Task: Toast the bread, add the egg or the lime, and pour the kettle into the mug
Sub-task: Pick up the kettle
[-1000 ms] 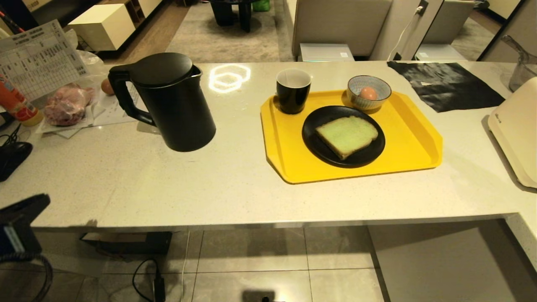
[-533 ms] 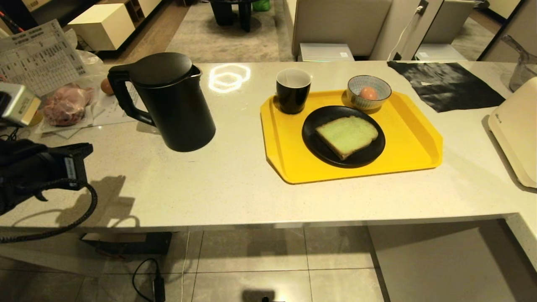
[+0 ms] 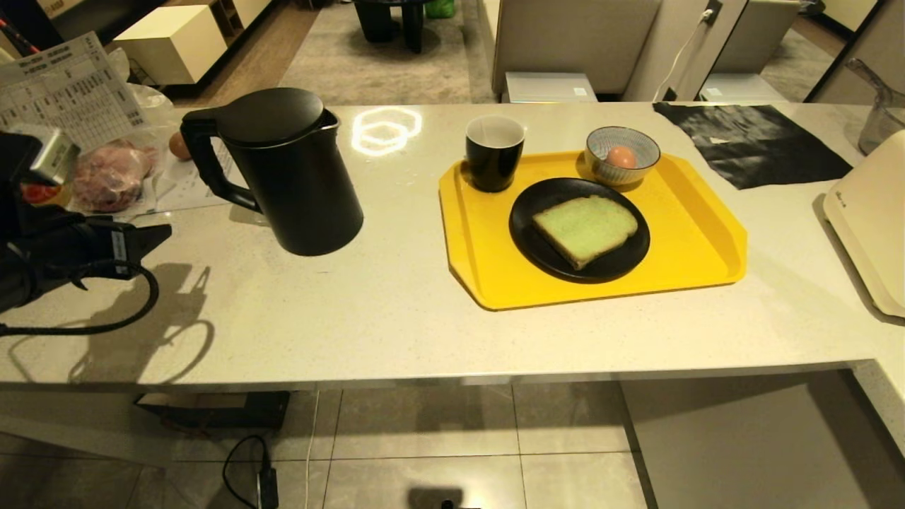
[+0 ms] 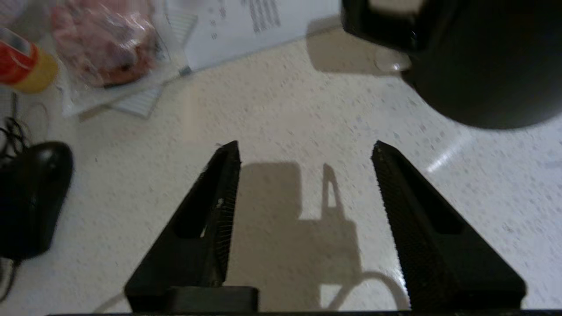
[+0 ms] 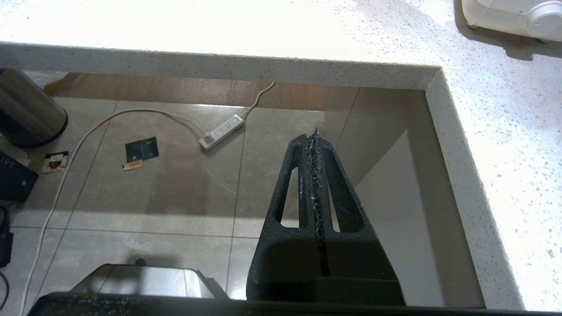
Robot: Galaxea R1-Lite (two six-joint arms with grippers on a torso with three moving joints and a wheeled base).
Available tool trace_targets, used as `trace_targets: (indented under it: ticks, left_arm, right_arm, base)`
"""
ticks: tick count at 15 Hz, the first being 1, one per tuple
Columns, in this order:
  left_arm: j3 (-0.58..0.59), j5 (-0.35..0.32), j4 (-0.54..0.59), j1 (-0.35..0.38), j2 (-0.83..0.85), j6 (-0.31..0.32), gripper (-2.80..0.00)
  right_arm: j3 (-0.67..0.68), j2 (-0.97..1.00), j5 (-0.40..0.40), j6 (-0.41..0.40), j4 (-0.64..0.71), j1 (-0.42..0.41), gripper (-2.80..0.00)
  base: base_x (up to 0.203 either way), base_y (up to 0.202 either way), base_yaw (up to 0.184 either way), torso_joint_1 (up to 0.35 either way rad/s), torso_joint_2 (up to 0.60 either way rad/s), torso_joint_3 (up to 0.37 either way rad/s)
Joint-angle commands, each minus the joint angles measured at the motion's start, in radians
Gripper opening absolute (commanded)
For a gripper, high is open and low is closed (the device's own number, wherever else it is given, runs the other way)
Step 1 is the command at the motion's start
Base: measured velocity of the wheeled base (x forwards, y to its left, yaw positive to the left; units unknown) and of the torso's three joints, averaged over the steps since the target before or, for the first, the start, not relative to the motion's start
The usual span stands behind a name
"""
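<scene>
On the pale bench (image 3: 396, 311), the left gripper (image 4: 305, 151) hangs with jaws apart near the kettle (image 3: 286, 170), seemingly to take its handle, while the right gripper (image 5: 315, 136), jaws together, is parked by the bench's edge.

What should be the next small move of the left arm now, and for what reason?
Probably carry the left gripper forward to the kettle's loop handle. It hovers open and empty over bare counter, short of the handle, which faces that arm. The bread lies on its plate and the egg in its bowl, so pouring into the mug seems what remains.
</scene>
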Motion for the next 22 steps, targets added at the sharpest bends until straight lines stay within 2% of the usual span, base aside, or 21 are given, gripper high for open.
trace_targets:
  ticks: [1,5,8,10,14,19,22]
  left_arm:
    - [-0.079,-0.004,-0.003,0.022,0.036,0.001,0.00]
    - [-0.232,-0.025,0.003,0.007,0.114,-0.008,0.00]
    - [-0.279,-0.051,0.012,-0.040,0.165,-0.034,0.00]
    - [-0.316,-0.057,0.012,-0.043,0.194,-0.053,0.00]
    - [-0.356,-0.067,0.009,-0.050,0.232,-0.054,0.00]
    - [-0.383,-0.129,0.004,-0.068,0.258,-0.050,0.00]
    - [-0.420,-0.129,0.000,-0.078,0.281,-0.047,0.00]
  right_arm:
    - [0.028,0.002,0.000,-0.001,-0.001,0.000,-2.80]
    - [0.028,0.002,0.000,-0.001,-0.001,0.000,-2.80]
    - [0.028,0.002,0.000,-0.001,-0.001,0.000,-2.80]
    - [0.028,0.002,0.000,-0.001,-0.001,0.000,-2.80]
    - [0.028,0.002,0.000,-0.001,-0.001,0.000,-2.80]
    - [0.028,0.002,0.000,-0.001,-0.001,0.000,-2.80]
    - [0.028,0.002,0.000,-0.001,-0.001,0.000,-2.80]
  base:
    - [0.000,0.000,0.000,0.000,0.00,0.000]
    - [0.000,0.000,0.000,0.000,0.00,0.000]
    - [0.000,0.000,0.000,0.000,0.00,0.000]
    - [0.000,0.000,0.000,0.000,0.00,0.000]
    - [0.000,0.000,0.000,0.000,0.00,0.000]
    - [0.000,0.000,0.000,0.000,0.00,0.000]
    - [0.000,0.000,0.000,0.000,0.00,0.000]
